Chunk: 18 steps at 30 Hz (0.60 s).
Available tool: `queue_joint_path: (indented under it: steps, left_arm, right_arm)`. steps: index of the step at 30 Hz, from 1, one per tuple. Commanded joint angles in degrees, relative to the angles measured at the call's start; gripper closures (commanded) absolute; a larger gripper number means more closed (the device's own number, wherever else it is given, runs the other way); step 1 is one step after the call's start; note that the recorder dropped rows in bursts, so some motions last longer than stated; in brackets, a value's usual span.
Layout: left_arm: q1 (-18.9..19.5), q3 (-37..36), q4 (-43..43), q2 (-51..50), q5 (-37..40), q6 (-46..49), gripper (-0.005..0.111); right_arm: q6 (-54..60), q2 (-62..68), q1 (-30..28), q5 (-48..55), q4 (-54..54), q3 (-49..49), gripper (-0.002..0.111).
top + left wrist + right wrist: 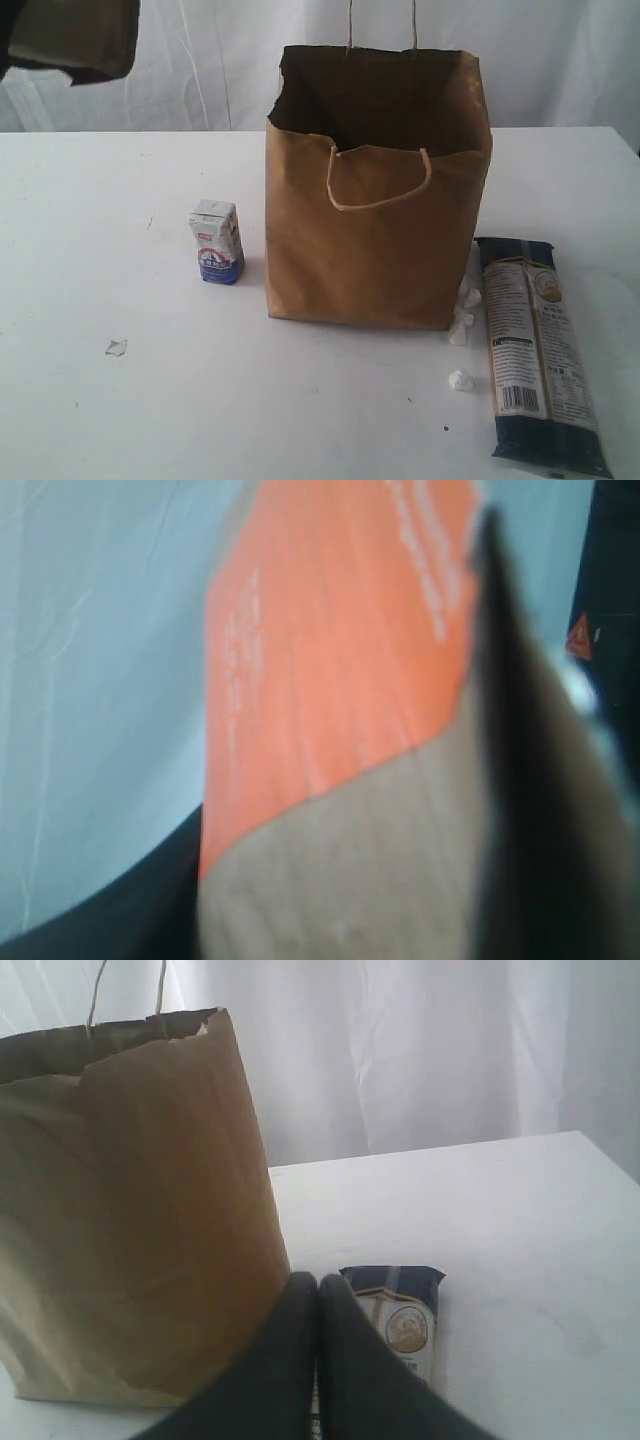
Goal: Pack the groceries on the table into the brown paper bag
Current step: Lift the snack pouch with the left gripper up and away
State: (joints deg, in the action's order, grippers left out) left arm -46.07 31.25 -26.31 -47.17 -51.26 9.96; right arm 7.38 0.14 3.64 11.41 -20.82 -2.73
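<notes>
The brown paper bag (370,250) stands open and upright mid-table, also seen in the right wrist view (130,1210). A small white-blue carton (216,242) stands to its left. The long dark pasta packet (540,360) lies flat to its right. High at the top left hangs the brown foil pouch (80,35). Its orange strip (330,650) fills the left wrist view, and a dark finger (525,780) presses its side, so the left gripper is holding it. My right gripper (318,1290) is shut and empty, held well above the table, in front of the bag and the packet.
The white table (100,420) has small crumpled white scraps (462,310) by the bag's right foot and another (459,380) nearer the front. A tiny pale flake (116,347) lies front left. A white curtain hangs behind.
</notes>
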Motion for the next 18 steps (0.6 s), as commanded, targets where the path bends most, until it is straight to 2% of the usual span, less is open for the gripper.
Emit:
queue_joint_path:
  steps: [1,5,8,11,14,18]
  left_arm:
    - [-0.41,8.00,4.38,-2.82,4.80,-1.19,0.107]
    - [-0.41,16.23,4.55,-6.37,16.51,-6.07,0.107]
    - [-0.41,22.65,11.29,-9.27,22.24,-10.69,0.107]
    - [-0.41,27.28,22.90,-12.95,22.69,-19.81,0.107]
    - [-0.41,31.54,34.68,-16.19,22.58,-33.86,0.107]
    - [-0.41,36.04,43.78,-20.60,20.89,-38.72,0.107]
  right_arm:
    - [-0.12,-0.09,-0.27,-0.80,0.02,0.16,0.108]
    - [-0.12,-0.09,-0.27,-0.80,0.02,0.16,0.108]
    - [-0.12,-0.09,-0.27,-0.80,0.02,0.16,0.108]
    - [-0.12,-0.09,-0.27,-0.80,0.02,0.16,0.108]
    - [-0.12,-0.09,-0.27,-0.80,0.02,0.16,0.108]
    - [-0.12,-0.09,-0.27,-1.28,0.02,0.16,0.108]
